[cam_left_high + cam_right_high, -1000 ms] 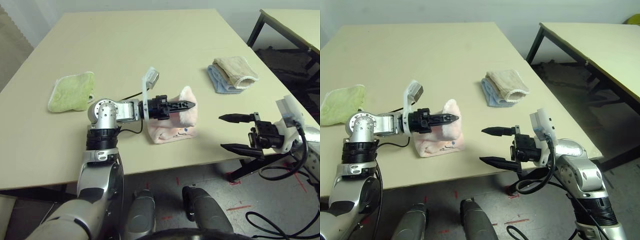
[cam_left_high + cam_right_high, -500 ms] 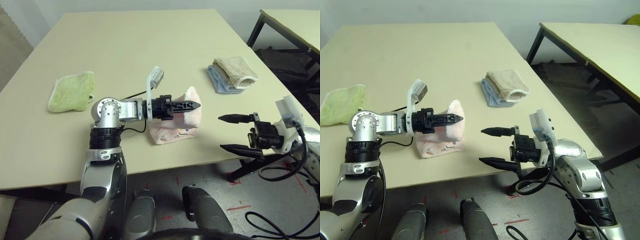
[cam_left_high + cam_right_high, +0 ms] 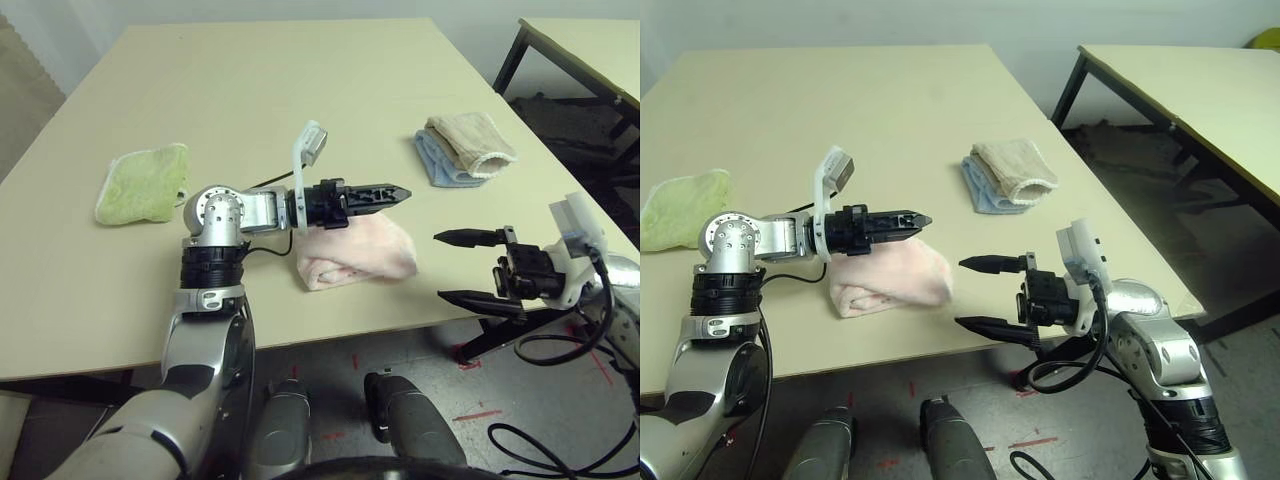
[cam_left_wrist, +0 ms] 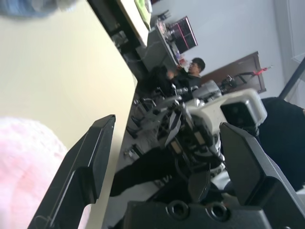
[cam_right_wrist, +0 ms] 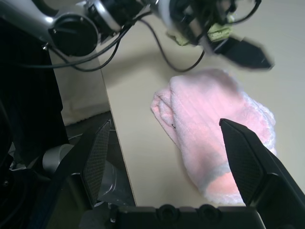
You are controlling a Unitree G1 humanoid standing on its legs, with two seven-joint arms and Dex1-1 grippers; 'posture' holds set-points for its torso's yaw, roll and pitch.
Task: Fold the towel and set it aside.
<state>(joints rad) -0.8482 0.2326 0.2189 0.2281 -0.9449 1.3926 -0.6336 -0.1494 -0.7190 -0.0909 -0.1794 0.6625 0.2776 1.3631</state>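
**Towel lies folded on the table, both end effectors released**

The towel (image 3: 355, 253) rests as a folded pink bundle near the table's (image 3: 300, 90) front edge. Just above it hovers the left end effector (image 3: 385, 193), fingers spread and empty, pointing level toward the robot's right (not touching the cloth). The right end effector (image 3: 462, 266), also spread wide and empty, hangs at the table's front edge, just beside the towel. Farther off lie a light-green cloth (image 3: 143, 182) and stacked beige and blue cloths (image 3: 463, 148).

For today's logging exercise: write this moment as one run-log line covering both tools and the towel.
left tool: open, above towel | right tool: open, at table edge | towel: folded bundle lying on table, not held
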